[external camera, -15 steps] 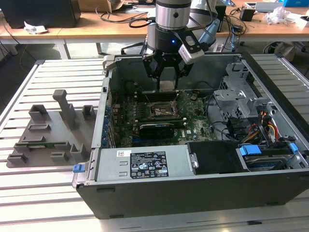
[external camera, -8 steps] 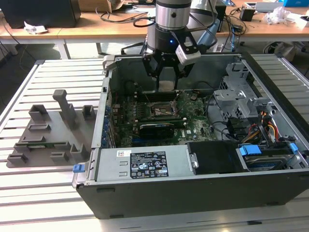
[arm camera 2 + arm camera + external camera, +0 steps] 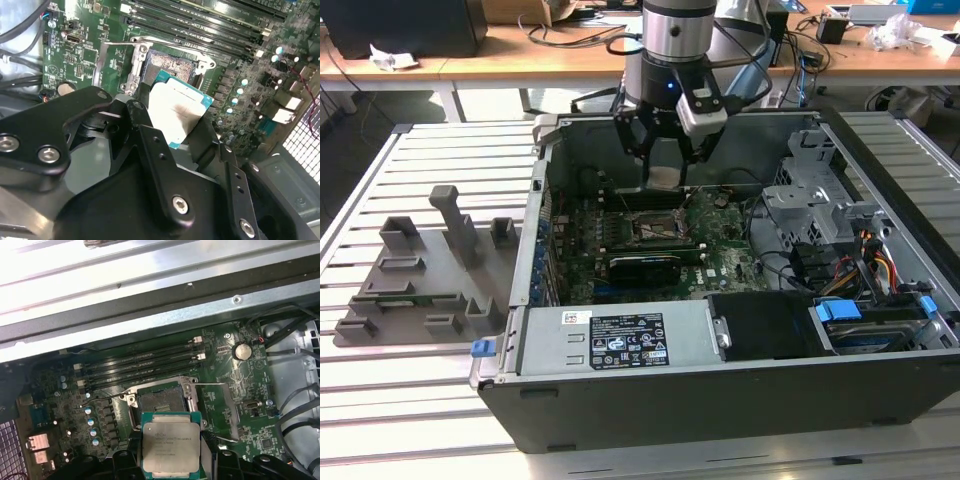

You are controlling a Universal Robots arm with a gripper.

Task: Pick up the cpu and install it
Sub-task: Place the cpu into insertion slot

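The cpu (image 3: 667,177) is a small flat square chip with a silvery-grey top. My gripper (image 3: 666,150) is shut on it and holds it inside the open computer case (image 3: 720,400), a little above the motherboard. In both wrist views the cpu (image 3: 171,445) (image 3: 175,112) hangs beside the open square socket (image 3: 159,402) (image 3: 170,62), apart from it. The socket's metal frame is lifted and its dark centre is bare. Black fingers (image 3: 145,130) clamp the chip's two opposite edges.
A long black card (image 3: 645,265) lies just in front of the socket (image 3: 655,228). Memory slots (image 3: 145,365) run behind it. A metal drive cage (image 3: 800,190) and cables stand at the exterior view's right. A grey fixture tray (image 3: 420,280) sits on the slatted table at the left.
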